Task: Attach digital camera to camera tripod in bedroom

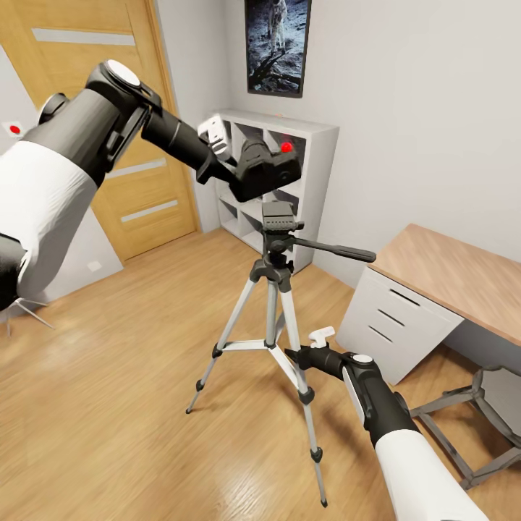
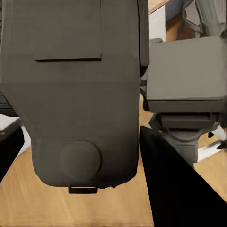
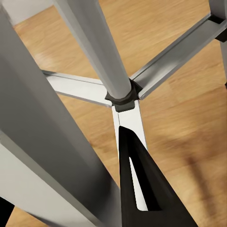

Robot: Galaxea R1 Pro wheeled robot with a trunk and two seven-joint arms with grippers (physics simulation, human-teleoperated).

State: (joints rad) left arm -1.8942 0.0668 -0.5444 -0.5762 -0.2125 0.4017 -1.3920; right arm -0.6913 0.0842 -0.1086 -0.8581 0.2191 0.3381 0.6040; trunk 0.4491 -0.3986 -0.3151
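Observation:
My left gripper [image 1: 250, 170] is shut on the digital camera [image 1: 278, 172], a black box with a red mark on top. It hangs a little above the dark grey head plate [image 1: 278, 213] of the camera tripod [image 1: 273, 304], and the two are apart. In the left wrist view the camera [image 2: 71, 94] sits between my black fingers [image 2: 175, 189], with the head plate [image 2: 184, 71] beside it. My right gripper [image 1: 293, 354] is low down, closed around one silver tripod leg [image 3: 42, 132] near the centre brace [image 3: 124, 99].
The tripod's pan handle [image 1: 340, 251] sticks out toward the wood-topped desk [image 1: 463, 275] with white drawers at the right. A white cube shelf [image 1: 318, 145] stands behind the tripod. An oak door [image 1: 108, 195] is at the left, and a chair base [image 1: 470, 420] at lower right.

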